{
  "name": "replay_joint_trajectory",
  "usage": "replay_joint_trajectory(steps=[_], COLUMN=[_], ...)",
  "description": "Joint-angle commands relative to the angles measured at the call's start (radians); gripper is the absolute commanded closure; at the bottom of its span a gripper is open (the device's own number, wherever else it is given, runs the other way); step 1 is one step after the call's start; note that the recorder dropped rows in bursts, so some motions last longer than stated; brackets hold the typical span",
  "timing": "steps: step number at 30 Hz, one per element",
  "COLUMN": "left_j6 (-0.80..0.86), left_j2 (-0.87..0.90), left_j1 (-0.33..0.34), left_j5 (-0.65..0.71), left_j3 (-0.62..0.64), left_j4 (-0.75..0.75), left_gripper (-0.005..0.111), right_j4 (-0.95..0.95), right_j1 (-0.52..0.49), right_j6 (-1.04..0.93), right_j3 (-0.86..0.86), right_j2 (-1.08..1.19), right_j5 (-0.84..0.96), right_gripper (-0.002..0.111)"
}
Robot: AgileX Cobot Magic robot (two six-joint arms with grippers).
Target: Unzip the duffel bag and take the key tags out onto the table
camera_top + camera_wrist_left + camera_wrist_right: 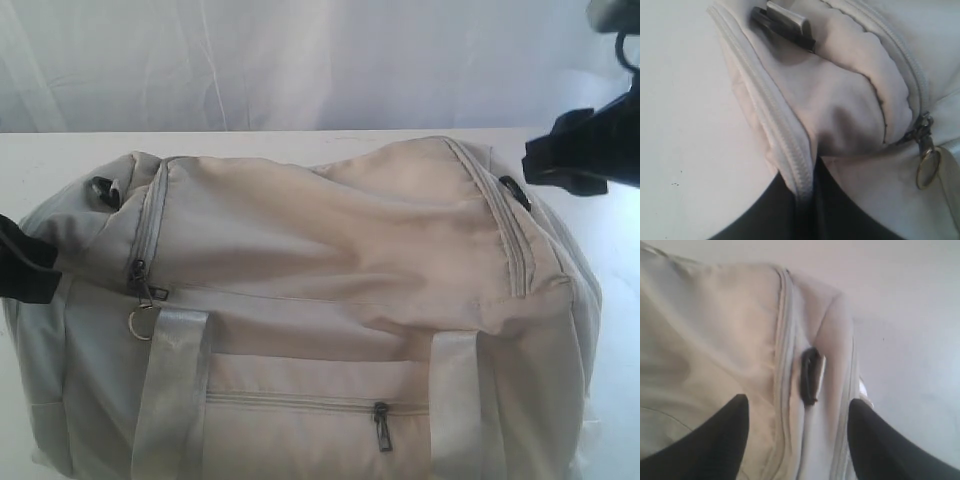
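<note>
The cream-beige duffel bag (330,300) lies zipped shut on the white table (300,145) and fills most of the exterior view. My left gripper (28,265) is shut on a piped seam at the bag's left end (807,182). The main zipper's pull with its metal ring (927,162) hangs close by, also seen at the bag's left front (140,300). My right gripper (570,155) hovers open above the bag's right end, its fingers (735,430) straddling a black strap ring (810,375) without touching it. The key tags are hidden.
A front pocket zipper with a dark pull (382,425) runs between the two pale webbing handles (175,380). Another black strap ring (785,22) sits on the left end. A white backdrop (300,60) rises behind the table.
</note>
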Motion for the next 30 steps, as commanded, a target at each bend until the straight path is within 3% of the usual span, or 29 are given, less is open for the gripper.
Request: replay_joint_trajectory(steps=[1, 5, 7, 11, 15, 19, 24, 30], left_j6=[0.007, 0.007, 0.007, 0.007, 0.007, 0.007, 0.007, 0.007], left_j2=[-0.014, -0.014, -0.014, -0.014, -0.016, -0.016, -0.016, -0.016], left_j1=[0.009, 0.009, 0.009, 0.009, 0.009, 0.009, 0.009, 0.009], left_j5=[0.002, 0.004, 0.004, 0.027, 0.029, 0.058, 0.086, 0.109], left_j3=[-0.015, -0.015, -0.015, -0.015, -0.015, -0.035, -0.065, -0.081], left_j4=[0.015, -0.017, -0.019, -0.019, -0.019, -0.021, -0.021, -0.021], left_gripper=[0.107, 0.107, 0.107, 0.107, 0.107, 0.107, 0.107, 0.107], right_j4=[0.196, 0.489, 0.604, 0.624, 0.624, 0.622, 0.474, 0.462], right_j1=[0.004, 0.111, 0.251, 0.530, 0.669, 0.711, 0.711, 0.711], right_j6=[-0.159, -0.375, -0.478, -0.549, -0.547, -0.542, -0.434, -0.416], right_j3=[-0.049, -0.051, -0.051, -0.062, -0.181, -0.291, -0.296, -0.296], right_j2=[-0.030, 0.012, 0.081, 0.286, 0.486, 0.626, 0.656, 0.668], right_j5=[0.032, 0.081, 0.074, -0.140, -0.233, -0.233, -0.240, -0.241], right_gripper=[0.053, 0.053, 0.053, 0.053, 0.052, 0.051, 0.051, 0.046])
